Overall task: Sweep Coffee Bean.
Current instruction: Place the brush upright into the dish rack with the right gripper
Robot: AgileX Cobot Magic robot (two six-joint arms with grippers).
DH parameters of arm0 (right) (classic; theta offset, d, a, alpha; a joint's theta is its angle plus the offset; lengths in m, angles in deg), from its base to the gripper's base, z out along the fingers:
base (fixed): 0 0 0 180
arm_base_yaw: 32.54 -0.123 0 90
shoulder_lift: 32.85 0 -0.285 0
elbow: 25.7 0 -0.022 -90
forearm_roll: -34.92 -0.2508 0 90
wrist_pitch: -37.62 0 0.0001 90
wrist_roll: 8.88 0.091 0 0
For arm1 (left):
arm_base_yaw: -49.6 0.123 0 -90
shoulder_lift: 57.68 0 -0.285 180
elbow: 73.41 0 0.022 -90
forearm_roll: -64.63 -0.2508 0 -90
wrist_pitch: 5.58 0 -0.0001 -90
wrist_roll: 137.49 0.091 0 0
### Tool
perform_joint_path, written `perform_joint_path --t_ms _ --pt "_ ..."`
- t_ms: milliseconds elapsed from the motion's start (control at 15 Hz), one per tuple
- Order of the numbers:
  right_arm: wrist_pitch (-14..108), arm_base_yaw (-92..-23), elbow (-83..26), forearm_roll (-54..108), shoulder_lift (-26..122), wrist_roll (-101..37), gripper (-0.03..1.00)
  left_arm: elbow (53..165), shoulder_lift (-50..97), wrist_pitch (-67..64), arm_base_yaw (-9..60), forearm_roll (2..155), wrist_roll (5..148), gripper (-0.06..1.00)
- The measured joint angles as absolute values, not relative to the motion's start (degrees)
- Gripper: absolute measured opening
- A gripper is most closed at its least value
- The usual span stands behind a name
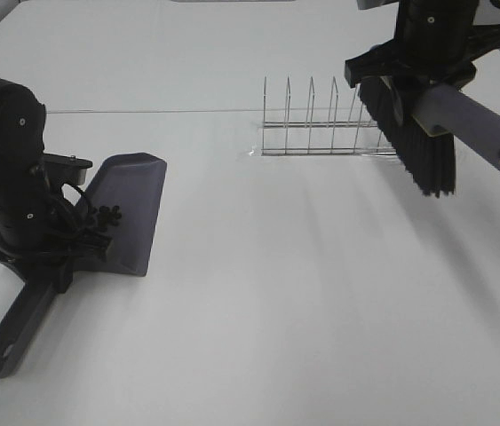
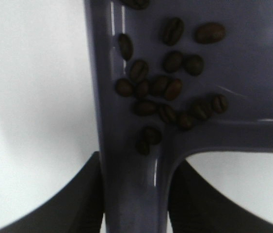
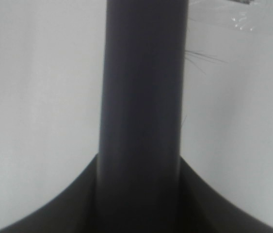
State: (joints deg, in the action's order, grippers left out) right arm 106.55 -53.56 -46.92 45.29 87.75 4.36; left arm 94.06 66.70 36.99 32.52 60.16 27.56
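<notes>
While in one dustpan [image 2: 257,73], eighteen beans [image 2: 173,89].

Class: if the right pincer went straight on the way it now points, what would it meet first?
Beyond the grey-handled black-bristled brush it grips, the right pincer points down at the white table. It would probably meet that first, beside the wire rack, though depth is unclear.

The right gripper [image 3: 138,194] clasps the dark brush handle [image 3: 143,87] above the white table [image 3: 34,82]; a few stray bristles [image 3: 201,58] stick out beside it.
</notes>
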Motion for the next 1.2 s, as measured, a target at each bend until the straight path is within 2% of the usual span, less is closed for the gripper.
perform_joint_path --t_ms 267,533,867,1200 --pt "104.83 -52.59 -37.24 45.86 84.09 4.36 0.35 94.06 66.70 36.53 32.52 60.16 27.50 0.36" --pt "97.09 -52.25 -31.16 46.03 84.09 5.45 0.35 94.06 66.70 36.41 32.52 60.22 27.50 0.36" --pt "89.59 -47.09 -29.96 42.82 84.20 5.96 0.35 94.06 66.70 36.41 32.52 60.27 27.50 0.36" --pt "89.25 -47.03 -30.13 45.00 90.16 6.76 0.35 94.06 66.70 36.30 32.52 60.27 27.50 0.36"
